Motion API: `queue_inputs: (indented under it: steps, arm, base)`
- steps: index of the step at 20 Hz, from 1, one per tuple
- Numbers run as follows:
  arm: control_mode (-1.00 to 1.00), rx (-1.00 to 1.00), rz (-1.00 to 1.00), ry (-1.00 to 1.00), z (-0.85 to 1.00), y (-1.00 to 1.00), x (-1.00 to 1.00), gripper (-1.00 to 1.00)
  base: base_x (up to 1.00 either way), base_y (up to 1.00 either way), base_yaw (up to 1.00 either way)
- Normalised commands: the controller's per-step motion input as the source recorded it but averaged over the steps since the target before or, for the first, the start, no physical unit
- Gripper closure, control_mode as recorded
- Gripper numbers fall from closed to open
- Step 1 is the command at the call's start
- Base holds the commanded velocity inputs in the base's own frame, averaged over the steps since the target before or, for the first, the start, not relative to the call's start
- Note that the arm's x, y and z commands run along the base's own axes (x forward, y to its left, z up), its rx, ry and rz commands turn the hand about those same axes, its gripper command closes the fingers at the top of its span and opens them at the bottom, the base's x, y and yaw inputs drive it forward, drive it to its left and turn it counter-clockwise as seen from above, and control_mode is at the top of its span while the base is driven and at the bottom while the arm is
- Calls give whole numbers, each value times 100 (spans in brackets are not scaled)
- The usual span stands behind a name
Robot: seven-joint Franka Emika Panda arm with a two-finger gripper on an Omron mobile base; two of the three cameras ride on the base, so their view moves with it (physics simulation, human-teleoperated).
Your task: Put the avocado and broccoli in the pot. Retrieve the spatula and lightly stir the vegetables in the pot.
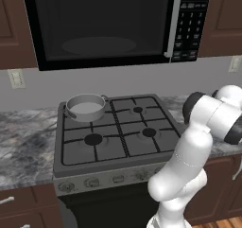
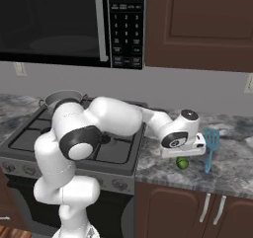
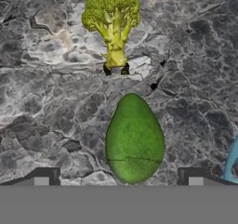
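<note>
In the hand view the green avocado (image 3: pixel 134 139) lies on the marble counter between my two dark fingertips, which stand wide apart on either side of it. The broccoli (image 3: pixel 113 21) lies just beyond it, stem toward the avocado. My gripper (image 3: pixel 118 176) is open and holds nothing. From the right base view the hand hangs over the counter right of the stove, with the avocado (image 2: pixel 182 163) peeking out below it and the light blue spatula (image 2: pixel 210 147) lying just to its right. The grey pot (image 1: pixel 85 107) sits on the stove's back left burner.
The stove (image 1: pixel 118 132) fills the middle, with a black microwave (image 1: pixel 104 23) above it. Marble counter (image 2: pixel 227 168) runs right of the stove, wooden cabinets above and below. A sliver of the spatula (image 3: pixel 231 161) shows at the hand view's right edge.
</note>
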Motion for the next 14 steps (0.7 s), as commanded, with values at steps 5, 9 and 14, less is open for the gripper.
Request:
queue_inputs:
  steps: [5,9,14]
  arm:
    - [-100,0,3,0,-28,0,11,-100]
    - [-100,0,5,0,-7,-7,9,-100]
    - [-100,0,2,0,-1,-3,11,-100]
  base:
    - [0,0,0]
    - [0,0,0]
    - [0,0,0]
